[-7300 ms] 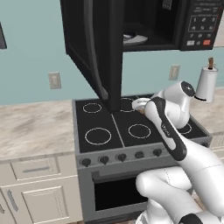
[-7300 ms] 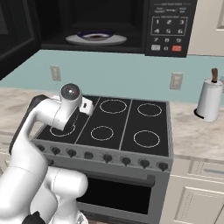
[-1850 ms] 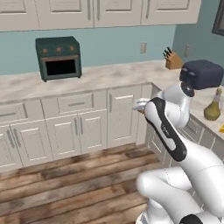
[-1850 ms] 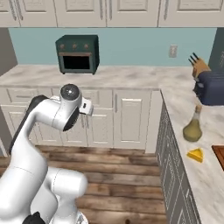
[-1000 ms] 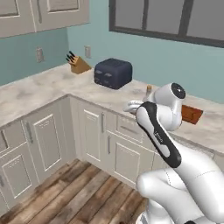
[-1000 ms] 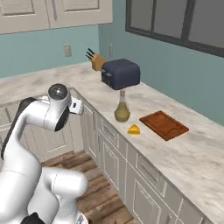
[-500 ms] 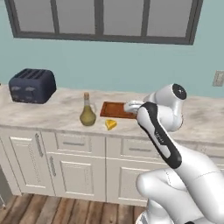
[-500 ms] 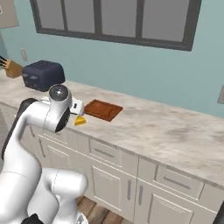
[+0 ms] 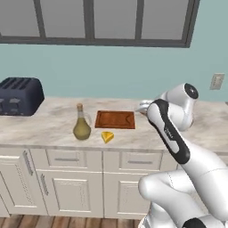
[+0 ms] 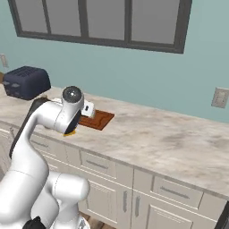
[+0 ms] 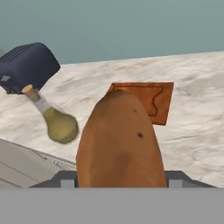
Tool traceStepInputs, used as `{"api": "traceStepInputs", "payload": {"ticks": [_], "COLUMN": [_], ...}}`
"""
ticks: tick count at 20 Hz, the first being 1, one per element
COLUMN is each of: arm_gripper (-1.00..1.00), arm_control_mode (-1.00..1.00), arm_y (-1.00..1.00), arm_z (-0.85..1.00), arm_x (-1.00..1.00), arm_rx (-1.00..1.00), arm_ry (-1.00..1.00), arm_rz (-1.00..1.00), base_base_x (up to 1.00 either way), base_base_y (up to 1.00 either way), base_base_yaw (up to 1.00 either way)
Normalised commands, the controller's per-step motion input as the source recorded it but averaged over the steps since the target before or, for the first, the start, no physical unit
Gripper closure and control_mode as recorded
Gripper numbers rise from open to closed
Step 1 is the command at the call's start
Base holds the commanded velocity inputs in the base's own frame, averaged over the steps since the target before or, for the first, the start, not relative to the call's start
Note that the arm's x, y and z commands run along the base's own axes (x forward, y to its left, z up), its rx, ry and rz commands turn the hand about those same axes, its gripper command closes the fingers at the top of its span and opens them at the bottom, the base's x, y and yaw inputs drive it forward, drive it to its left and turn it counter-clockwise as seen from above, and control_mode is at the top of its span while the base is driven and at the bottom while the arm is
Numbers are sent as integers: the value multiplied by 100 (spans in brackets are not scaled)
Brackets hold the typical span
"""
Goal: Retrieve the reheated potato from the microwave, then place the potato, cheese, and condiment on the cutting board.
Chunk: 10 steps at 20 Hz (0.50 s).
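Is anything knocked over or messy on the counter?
Nothing looks wrong. The condiment stands upright beside the cheese, the cutting board lies flat and bare, and the gripper holds the potato.

A home kitchen is showing here. A marble-look counter (image 9: pixel 53 127) is running along a teal wall, with white cabinets (image 9: pixel 67 187) sitting under it and a dark-framed window (image 9: pixel 93 22) hanging above. On that counter a dark blue toaster (image 9: pixel 18 96) is standing near a wooden cutting board (image 9: pixel 115 119).
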Motion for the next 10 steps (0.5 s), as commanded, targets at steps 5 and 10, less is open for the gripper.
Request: {"api": "traceStepInputs", "payload": {"ticks": [5,10], "arm_gripper": [100,100], "arm_control_mode": [100,100], "arm_y": [0,0], "arm_z": [0,0], "arm_x": [0,0], "arm_rx": [0,0], "arm_ry": [0,0], "arm_rz": [0,0], "base_base_x": [25,30], "base_base_y": [36,25], "base_base_yaw": [-3,-26]}}
